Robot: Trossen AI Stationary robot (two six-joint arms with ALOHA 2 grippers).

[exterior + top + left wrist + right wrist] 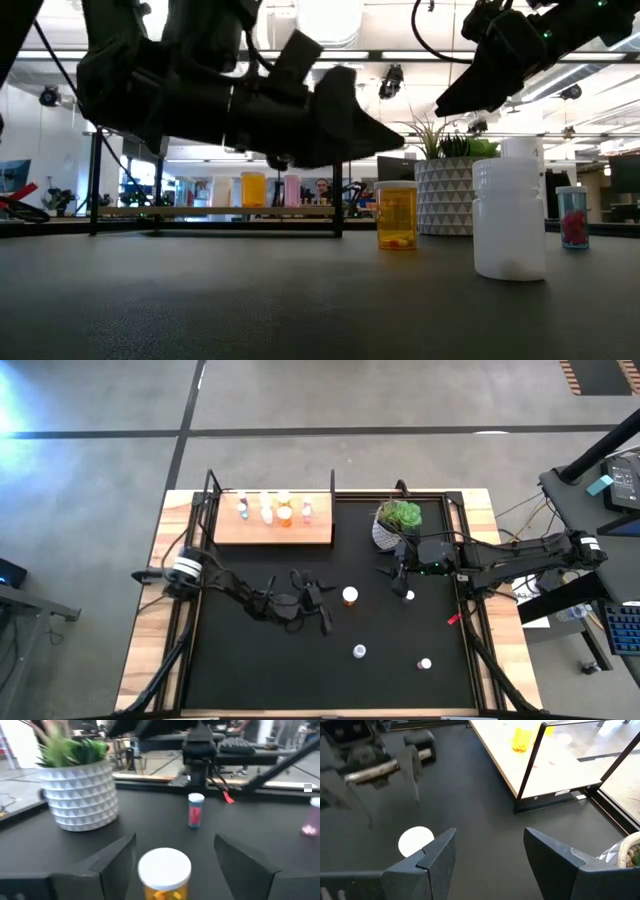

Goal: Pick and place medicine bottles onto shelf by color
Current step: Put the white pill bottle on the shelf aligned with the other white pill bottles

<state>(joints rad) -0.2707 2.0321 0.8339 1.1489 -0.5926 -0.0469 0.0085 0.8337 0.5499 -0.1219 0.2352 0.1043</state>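
The left pincer [325, 612] is seen low over the black mat [250, 660], jaws spread wide and empty, just beside the orange white-capped pill bottle [350, 596], which stands upright between the finger tips in the left wrist view. The right pincer [402, 578] is held wide and empty near a white-capped bottle [410, 596]. The light-wood shelf with black posts [272, 530] carries several bottles. Two more white-capped bottles [359, 651] stand on the mat.
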